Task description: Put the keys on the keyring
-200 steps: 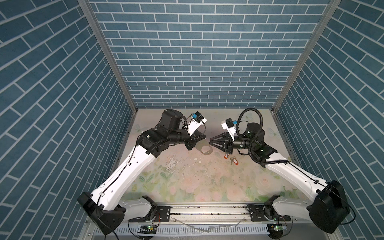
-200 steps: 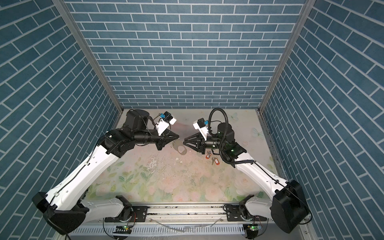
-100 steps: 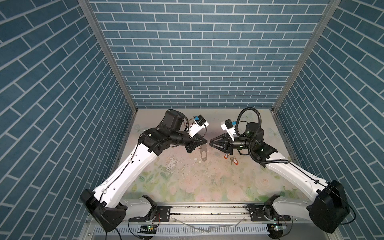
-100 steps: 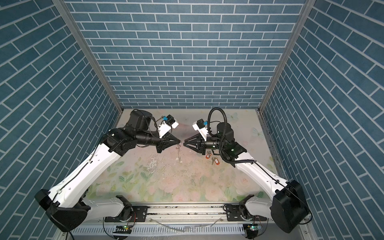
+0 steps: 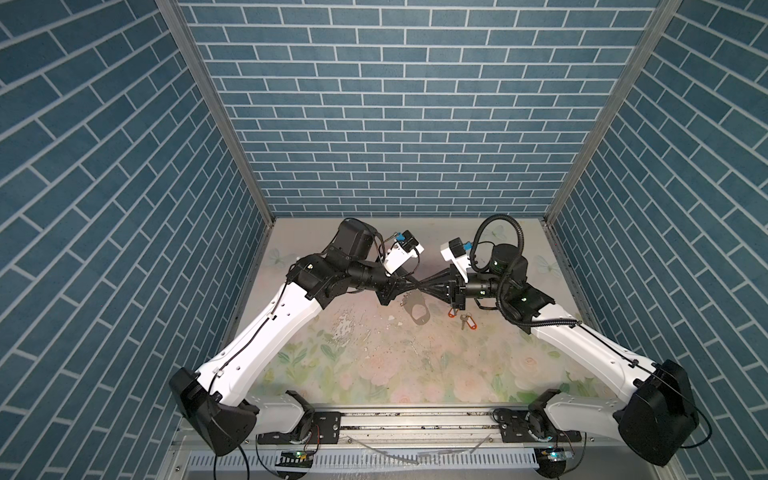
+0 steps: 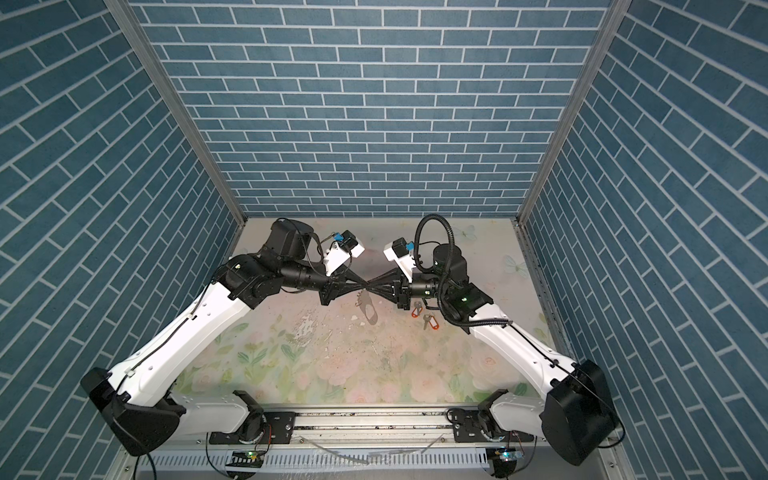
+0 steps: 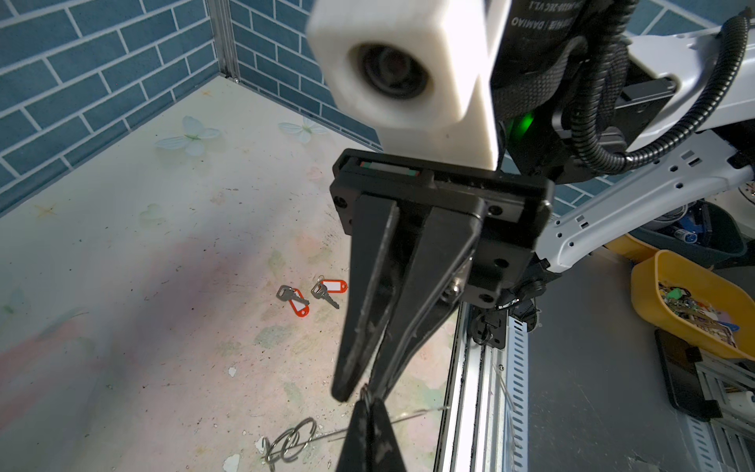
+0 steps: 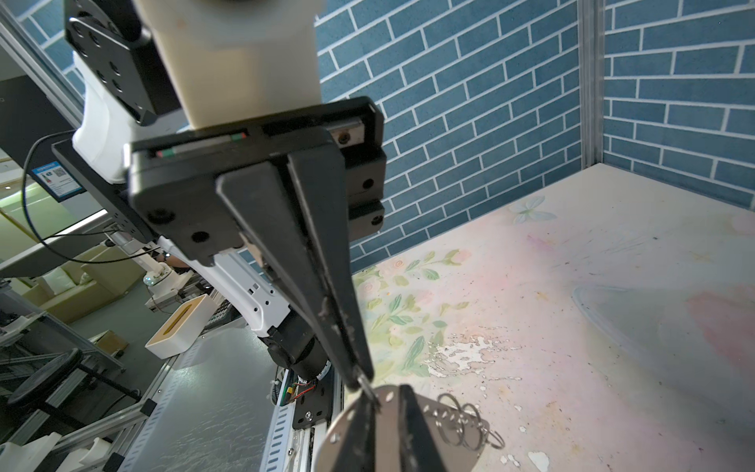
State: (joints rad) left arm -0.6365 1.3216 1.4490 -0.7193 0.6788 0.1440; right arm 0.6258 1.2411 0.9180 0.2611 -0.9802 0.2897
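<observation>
Keys (image 7: 286,293) bear white-labelled orange tags (image 7: 300,307) (motor (image 7: 543,28) reads "DAMIAO").

- Walls (image 5: 395,124): blue brick pattern, pale mortar lines; silver corner posts (image 5: 218,112).
- Counter (image 5: 374,365): pale cream print of pink roses, green leaves and light butterflies; flaked white patches near the middle.
- 2 keys (image 7: 322,291): silver metal, each with an orange-red tag (image 7: 300,307) bearing a white label.
- Keyring (image 5: 419,312): grey plate with small silver rings (image 8: 461,421).
- Left claw (image 8: 360,374), right claw (image 7: 361,388): black.
- Left arm (image 5: 266,336), right arm (image 5: 582,345): white shells, black joints; a green light (image 5: 523,298) on the right one.
- Wrist camera housing (image 7: 400,61): white.
- Bin (image 7: 641,294), off the counter: yellow.
</observation>
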